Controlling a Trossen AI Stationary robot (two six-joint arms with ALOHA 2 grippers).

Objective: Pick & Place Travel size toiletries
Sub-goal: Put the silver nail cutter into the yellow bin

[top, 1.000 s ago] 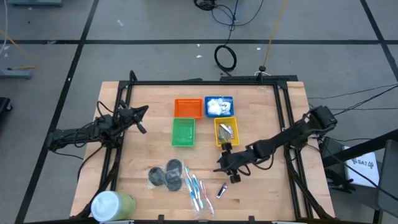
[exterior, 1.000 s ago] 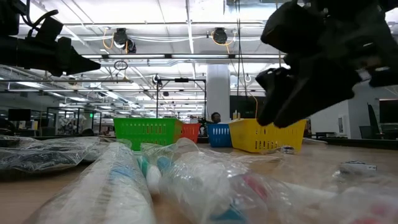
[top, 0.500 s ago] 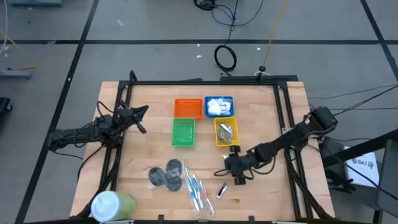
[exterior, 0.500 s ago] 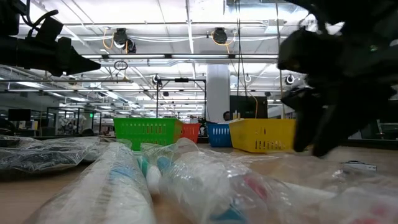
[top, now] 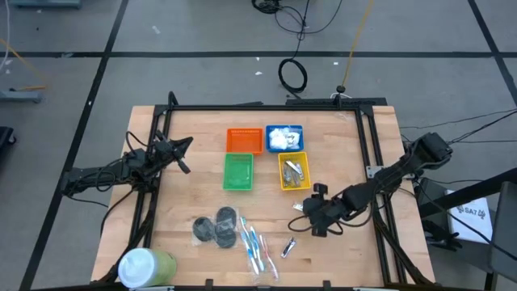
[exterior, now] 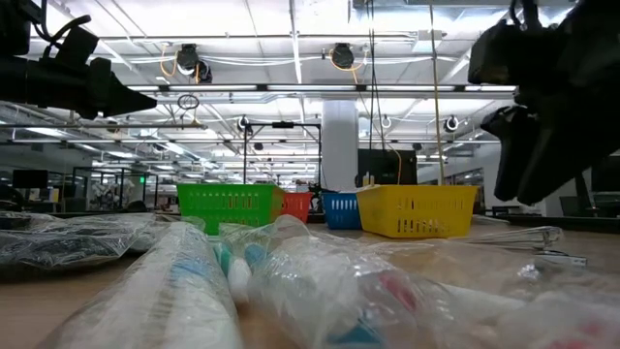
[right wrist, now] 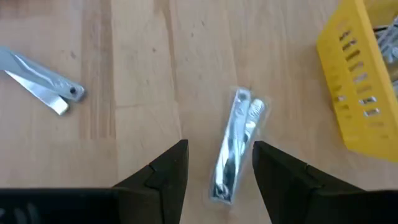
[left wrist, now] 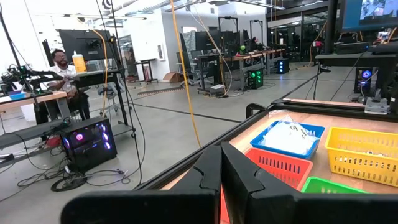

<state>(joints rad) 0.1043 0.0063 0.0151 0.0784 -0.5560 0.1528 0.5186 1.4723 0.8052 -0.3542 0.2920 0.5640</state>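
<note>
Clipper (right wrist: 235, 144) now on table, R fingers (right wrist: 169, 169) off.

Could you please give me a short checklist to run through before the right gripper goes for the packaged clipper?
1. Right gripper open: ok.
2. Packaged clipper between the fingers' line: ok, lying flat on the table.
3. Bare clipper apart from the target: ok.
4. Yellow basket clear of the fingers: ok, off to one side.
5. Left gripper out of the way: ok, far across the table.
6. Height above the packet: several centimetres.
</note>
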